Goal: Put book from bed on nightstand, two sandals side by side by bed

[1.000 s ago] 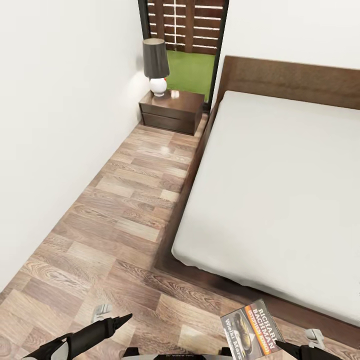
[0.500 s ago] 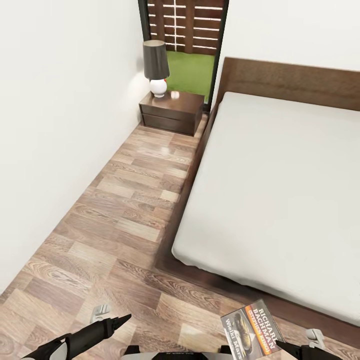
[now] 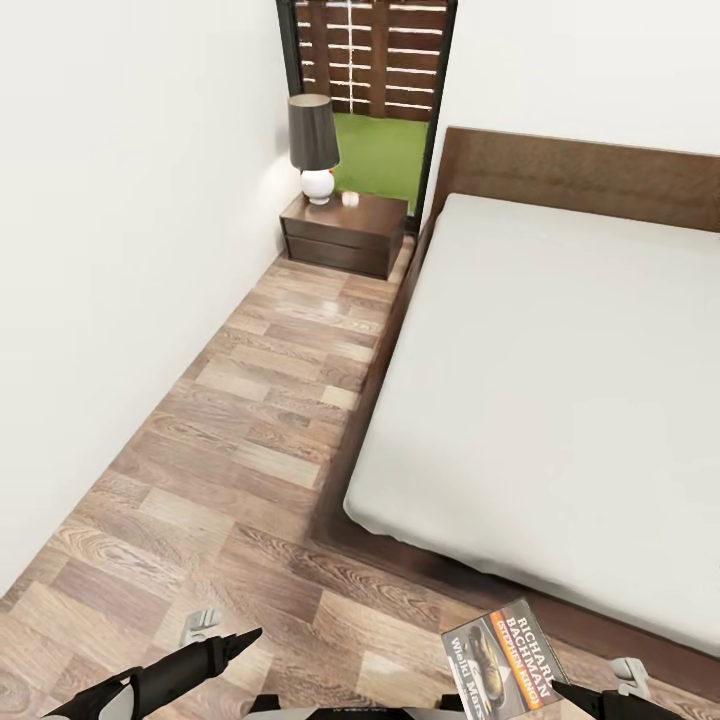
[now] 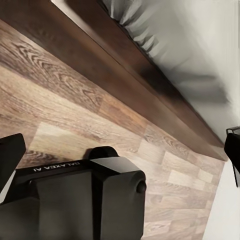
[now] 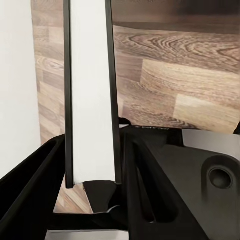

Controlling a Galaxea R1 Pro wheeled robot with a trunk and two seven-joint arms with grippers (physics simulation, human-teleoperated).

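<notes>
Floor [image 3: 250, 420] open between wall [image 3: 120, 250] and bed [image 3: 560, 380].

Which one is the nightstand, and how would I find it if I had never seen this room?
Start at the big bed with the grey mattress and follow its left side to the far corner by the window. The nightstand is the low dark-brown cabinet with two drawers beside the headboard. It alone carries a lamp with a black shade.

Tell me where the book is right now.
In the head view the book is at the bottom right, clamped in the right gripper above the wood floor, just off the foot corner of the bed.
</notes>
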